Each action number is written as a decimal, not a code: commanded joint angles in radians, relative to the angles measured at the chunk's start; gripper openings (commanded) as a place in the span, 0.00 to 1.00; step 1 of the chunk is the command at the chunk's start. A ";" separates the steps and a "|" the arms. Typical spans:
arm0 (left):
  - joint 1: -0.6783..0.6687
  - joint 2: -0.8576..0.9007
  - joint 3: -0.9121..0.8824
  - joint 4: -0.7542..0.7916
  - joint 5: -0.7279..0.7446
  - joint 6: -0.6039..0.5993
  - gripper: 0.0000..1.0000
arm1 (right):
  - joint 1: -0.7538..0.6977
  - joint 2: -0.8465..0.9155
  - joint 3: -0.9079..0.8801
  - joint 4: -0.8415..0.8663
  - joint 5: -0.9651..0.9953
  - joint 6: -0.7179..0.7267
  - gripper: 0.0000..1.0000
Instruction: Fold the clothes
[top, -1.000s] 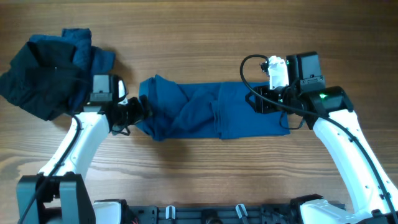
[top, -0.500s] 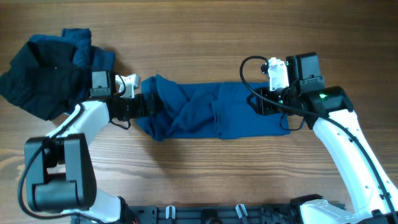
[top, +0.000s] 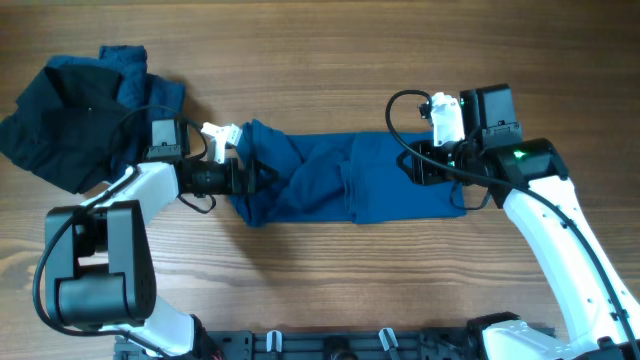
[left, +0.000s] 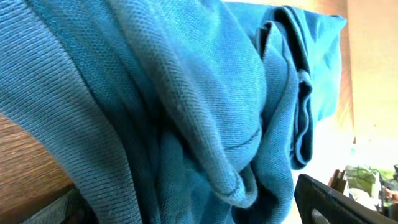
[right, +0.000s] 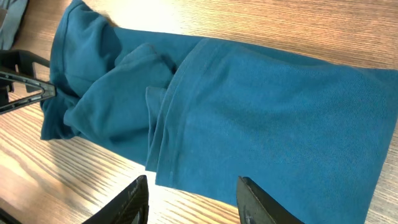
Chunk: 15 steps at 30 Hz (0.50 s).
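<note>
We see blue top (top: 340, 180) across worktop (top: 330, 290) centre, bunched at 9 o'clock end. Right fingers (right: 132, 200) spread, empty, over 3 o'clock end. Left fingers (left: 320, 198) in bunch; we cannot tell grip. Risk: tug drags unpinned top, skewing fold.

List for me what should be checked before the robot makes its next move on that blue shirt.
1. The shirt lies flat: not ok. Its left end is bunched; the right half is smooth.
2. The right claw is open: ok. Its fingers are spread above the shirt's right part.
3. The left claw grips cloth: cannot tell. It is at the bunched end, but cloth fills its camera.
4. The dark clothes are apart from the shirt: ok. They are piled at the far left.
5. The shirt is wholly on the table: ok.
</note>
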 joint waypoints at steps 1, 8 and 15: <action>-0.019 0.012 -0.010 -0.002 0.045 0.014 0.98 | -0.002 -0.005 0.004 0.002 0.014 -0.011 0.46; -0.094 0.012 -0.010 0.062 0.045 -0.029 0.78 | -0.002 -0.005 0.004 0.002 0.014 -0.010 0.46; -0.117 0.005 -0.009 0.082 -0.016 -0.208 0.04 | -0.002 -0.005 0.004 -0.017 0.014 -0.010 0.45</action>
